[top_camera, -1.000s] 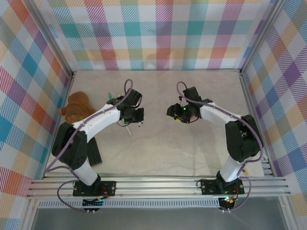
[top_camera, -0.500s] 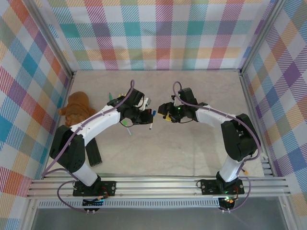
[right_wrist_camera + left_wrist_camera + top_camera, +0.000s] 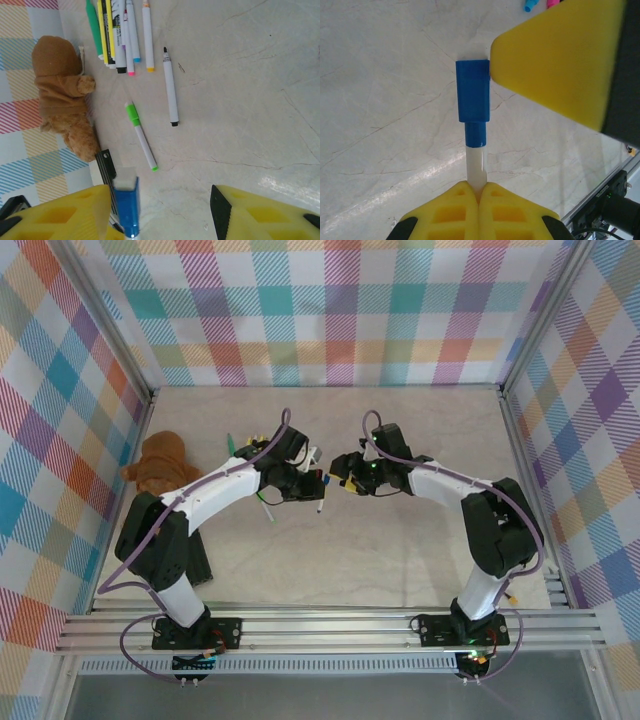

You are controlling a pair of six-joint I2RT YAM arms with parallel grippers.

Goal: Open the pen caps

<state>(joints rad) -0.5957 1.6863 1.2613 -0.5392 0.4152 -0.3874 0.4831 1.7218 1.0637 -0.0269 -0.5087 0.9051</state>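
Left pincer (image 3: 479, 189) clamps the pen (image 3: 475, 167); right pincer (image 3: 159, 201) gapes beside its blue cap (image 3: 473, 90); print unreadable.

Blue cap (image 3: 473, 90); white pen barrel (image 3: 475, 167); brown teddy bear (image 3: 60, 90); pastel plaid walls (image 3: 340, 310); marbled beige table (image 3: 400, 550).

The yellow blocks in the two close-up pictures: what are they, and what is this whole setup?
They are the soft finger pads of two robot arms bolted to a table. The wide picture looks down from above; each close one comes from a camera on a wrist. The left gripper pinches a white pen with a blue cap. The right gripper is open, one finger right beside that cap. Other pens and a brown teddy bear lie on the table.
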